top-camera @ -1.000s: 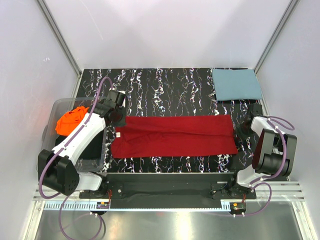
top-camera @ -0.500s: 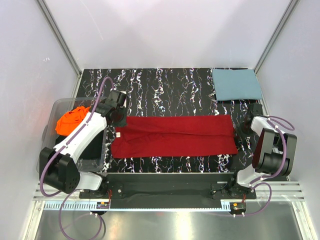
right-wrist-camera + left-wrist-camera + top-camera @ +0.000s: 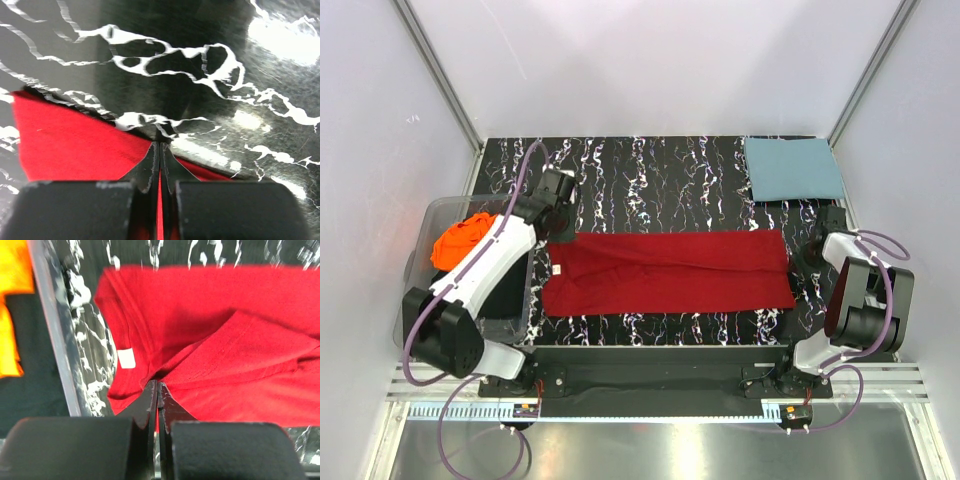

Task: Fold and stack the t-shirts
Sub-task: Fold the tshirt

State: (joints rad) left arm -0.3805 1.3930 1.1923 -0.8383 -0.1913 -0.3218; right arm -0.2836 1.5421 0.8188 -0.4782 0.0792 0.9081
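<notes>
The deep red t-shirt (image 3: 670, 272) lies flat on the marbled table as a long folded band. In the left wrist view its collar end and white label (image 3: 126, 358) show. My left gripper (image 3: 558, 225) is at the shirt's far left corner, jaws shut (image 3: 157, 385) over a fold, with no cloth seen between them. My right gripper (image 3: 810, 258) is at the shirt's right end, jaws shut (image 3: 160, 143), tips just past the red edge (image 3: 75, 145). The teal-blue t-shirt (image 3: 794, 168) lies folded at the back right. The orange t-shirt (image 3: 460, 240) is bunched in the bin.
A clear plastic bin (image 3: 438, 212) stands at the left edge of the table and also holds dark cloth (image 3: 30, 385); its wall (image 3: 55, 340) runs close beside the red shirt's left end. White enclosure walls stand around the table.
My left gripper has moved a little toward the far side, over the red shirt's left corner. The right gripper and the shirts have stayed put.
</notes>
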